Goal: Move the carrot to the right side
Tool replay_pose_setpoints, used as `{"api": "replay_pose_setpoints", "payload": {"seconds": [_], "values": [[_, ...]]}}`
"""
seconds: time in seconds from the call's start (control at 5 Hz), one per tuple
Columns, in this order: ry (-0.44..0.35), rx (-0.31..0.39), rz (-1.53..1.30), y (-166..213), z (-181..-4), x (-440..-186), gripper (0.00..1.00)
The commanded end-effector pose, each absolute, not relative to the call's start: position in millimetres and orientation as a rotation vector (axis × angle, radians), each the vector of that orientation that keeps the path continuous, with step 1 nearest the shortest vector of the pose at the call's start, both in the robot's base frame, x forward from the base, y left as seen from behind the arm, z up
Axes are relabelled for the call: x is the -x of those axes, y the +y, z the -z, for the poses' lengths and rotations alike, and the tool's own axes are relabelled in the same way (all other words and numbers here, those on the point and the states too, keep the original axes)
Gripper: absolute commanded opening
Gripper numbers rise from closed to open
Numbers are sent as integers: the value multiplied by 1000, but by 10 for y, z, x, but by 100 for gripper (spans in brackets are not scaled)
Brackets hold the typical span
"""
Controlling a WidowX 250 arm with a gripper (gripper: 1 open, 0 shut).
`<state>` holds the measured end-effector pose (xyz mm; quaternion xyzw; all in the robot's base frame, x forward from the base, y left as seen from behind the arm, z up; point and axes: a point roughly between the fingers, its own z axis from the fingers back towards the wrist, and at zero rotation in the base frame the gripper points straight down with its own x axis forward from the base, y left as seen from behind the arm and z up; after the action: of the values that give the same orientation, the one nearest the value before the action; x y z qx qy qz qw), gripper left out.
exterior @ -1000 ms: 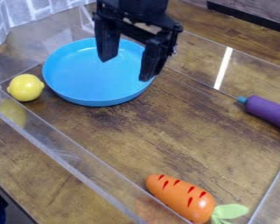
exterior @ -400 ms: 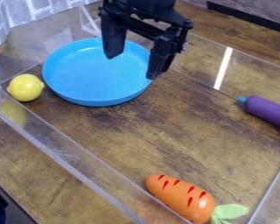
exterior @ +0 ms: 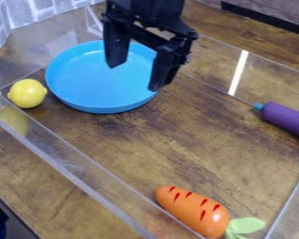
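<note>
- your claw has barely shifted, hanging wide open and empty above the blue bowl.
- carrot waits untouched at five o'clock.

Showing, by count:

- Carrot: one, orange, with green leaves.
- Eggplant: one, purple, partly cut off at the frame edge.
- Lemon: one, yellow.
- Bowl: one, blue, round.
- Gripper: one, black, showing two fingers.
- Clear walls: making up one enclosure around the items; exact panel count not being countable here.
- Table: one, dark wood.

Totalling three toy food pieces, one dish, one gripper, one enclosure, one table.
</note>
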<state>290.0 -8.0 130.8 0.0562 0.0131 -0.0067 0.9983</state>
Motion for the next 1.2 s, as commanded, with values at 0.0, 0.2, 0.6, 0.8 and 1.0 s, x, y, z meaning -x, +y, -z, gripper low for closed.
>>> {"api": "replay_pose_setpoints", "payload": {"seconds": [0.0, 0.2, 0.6, 0.8, 1.0], "values": [[-51, -107, 22, -22, -1555, -2862, 100], [-43, -108, -48, -33, -1510, -2906, 100], [-38, -104, 31, -11, -1301, -3210, 100], [-30, -111, -37, 60, -1308, -3127, 100], [-28, -110, -107, 116, -1310, -3043, 100]]}}
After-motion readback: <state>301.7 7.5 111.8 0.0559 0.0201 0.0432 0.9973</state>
